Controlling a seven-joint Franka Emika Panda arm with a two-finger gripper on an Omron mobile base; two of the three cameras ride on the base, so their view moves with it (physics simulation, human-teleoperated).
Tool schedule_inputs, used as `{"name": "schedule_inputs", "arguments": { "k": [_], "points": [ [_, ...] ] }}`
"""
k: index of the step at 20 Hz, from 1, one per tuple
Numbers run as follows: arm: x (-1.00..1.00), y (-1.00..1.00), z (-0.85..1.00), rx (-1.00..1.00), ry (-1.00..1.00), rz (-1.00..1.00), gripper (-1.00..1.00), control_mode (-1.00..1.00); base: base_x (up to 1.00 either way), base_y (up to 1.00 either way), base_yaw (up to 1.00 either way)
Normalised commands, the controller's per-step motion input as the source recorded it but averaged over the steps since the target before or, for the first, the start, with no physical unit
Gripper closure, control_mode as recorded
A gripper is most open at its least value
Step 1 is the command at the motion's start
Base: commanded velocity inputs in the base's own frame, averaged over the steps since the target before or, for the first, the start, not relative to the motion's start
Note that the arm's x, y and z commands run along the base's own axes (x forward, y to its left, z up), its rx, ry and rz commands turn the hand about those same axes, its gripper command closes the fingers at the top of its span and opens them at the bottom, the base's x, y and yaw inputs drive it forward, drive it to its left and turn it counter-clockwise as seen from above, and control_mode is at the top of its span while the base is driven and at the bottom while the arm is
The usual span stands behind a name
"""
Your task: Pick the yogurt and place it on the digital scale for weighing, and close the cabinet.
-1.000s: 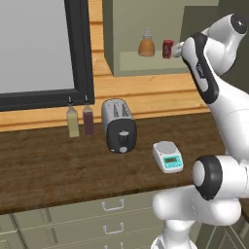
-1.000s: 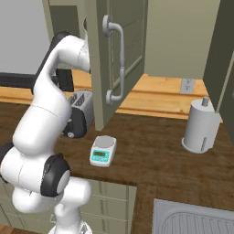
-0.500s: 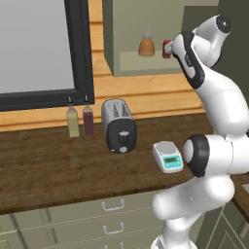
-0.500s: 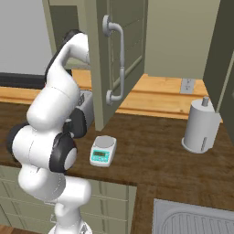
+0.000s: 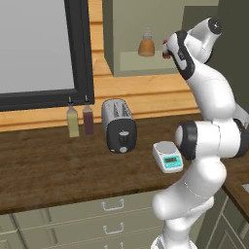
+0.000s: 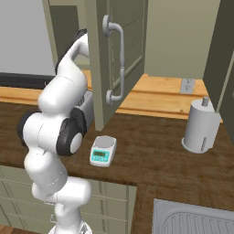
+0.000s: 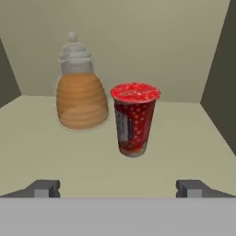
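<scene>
The yogurt [image 7: 134, 119], a dark red cup with pale dots and a red lid, stands upright on the cabinet shelf [image 7: 184, 138]. My gripper [image 7: 118, 189] is open and level with the cup. It is a short way in front of it, touching nothing, and its fingertips [image 7: 44, 188] are spread wider than the cup. In the left base view the gripper [image 5: 168, 48] reaches into the olive-green cabinet [image 5: 116, 34]. The cabinet door [image 6: 123, 59] with its silver bar handle [image 6: 119, 64] hangs open. The digital scale [image 5: 168, 156] [image 6: 103, 151] sits bare on the wooden counter.
An orange-brown bottle [image 7: 81, 90] [image 5: 146, 46] stands on the shelf, left of the yogurt and slightly behind it. A toaster [image 5: 119, 125] and two small bottles [image 5: 80, 121] stand on the counter. A paper towel roll [image 6: 201, 125] and a sink [image 6: 196, 219] are at the right.
The arm has stretched further up and the hand has moved left into the cabinet opening, closer to the yogurt. The jaws stayed open.
</scene>
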Motion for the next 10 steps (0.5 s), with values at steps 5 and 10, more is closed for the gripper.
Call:
{"name": "schedule_inputs", "arguments": {
  "k": [5,10],
  "points": [
    [0.59,-0.04,-0.03,0.0,0.0,0.0,-1.0,-1.0,0.0,0.0,0.0],
    [0.42,-0.12,0.0,0.0,0.0,0.0,-1.0,-1.0,0.0,0.0,0.0]
  ]
}}
